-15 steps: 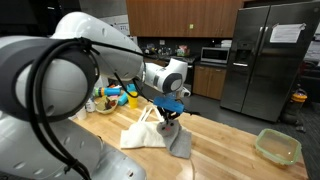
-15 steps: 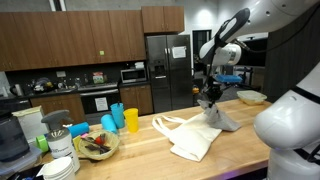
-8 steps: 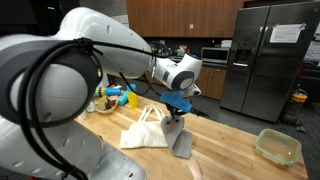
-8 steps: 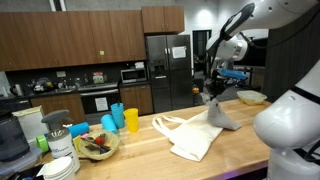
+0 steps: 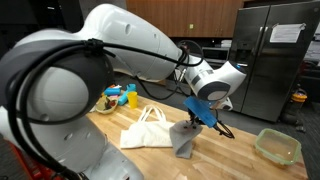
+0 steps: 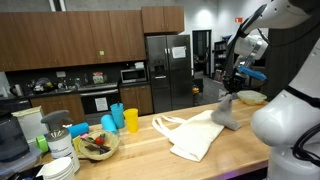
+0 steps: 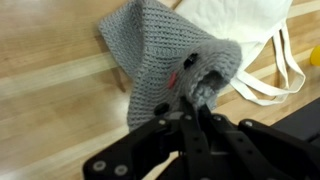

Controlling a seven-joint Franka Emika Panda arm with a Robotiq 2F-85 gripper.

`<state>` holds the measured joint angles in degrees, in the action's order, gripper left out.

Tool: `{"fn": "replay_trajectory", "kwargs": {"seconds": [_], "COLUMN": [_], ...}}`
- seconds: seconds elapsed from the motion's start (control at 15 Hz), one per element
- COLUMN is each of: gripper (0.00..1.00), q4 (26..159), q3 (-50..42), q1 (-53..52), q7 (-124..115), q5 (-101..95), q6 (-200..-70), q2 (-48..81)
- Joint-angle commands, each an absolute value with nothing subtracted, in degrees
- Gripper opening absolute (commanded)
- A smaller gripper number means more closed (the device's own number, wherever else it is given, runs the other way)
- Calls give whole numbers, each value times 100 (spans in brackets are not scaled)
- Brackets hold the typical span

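As jaws pinch it, grey knit cloth (image 5: 182, 138) dangles beneath

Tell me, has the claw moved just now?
Yes. The gripper, shut on the grey cloth, has swung away from the white tote bag toward the green container.

Grey knitted cloth (image 7: 160, 50), coarse, woolly and matt; tote bag (image 7: 240, 25) of smooth cream canvas; wooden counter (image 7: 50, 90) with a satin sheen; gripper (image 7: 197, 95) in matt black; refrigerator (image 5: 265, 60) of brushed metal

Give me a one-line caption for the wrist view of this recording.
Gripper pinching a grey knitted cloth over the wooden counter, cream tote bag alongside.
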<state>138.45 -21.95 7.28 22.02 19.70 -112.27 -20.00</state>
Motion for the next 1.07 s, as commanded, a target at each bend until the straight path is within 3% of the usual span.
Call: {"fn": "replay_trajectory", "kwargs": {"seconds": [0.0,0.4,1.0], "gripper": [1,1,1], "q4": [13431,12843,11794], "q3": [-2623,-3154,-2845], "q1": [1078,1755,2606], "q7": [2577,3147,3421], "q5": [2376,3107,3559], "q6": [-10988,-10664,-10367], "q2": [-1372,-230,925]}}
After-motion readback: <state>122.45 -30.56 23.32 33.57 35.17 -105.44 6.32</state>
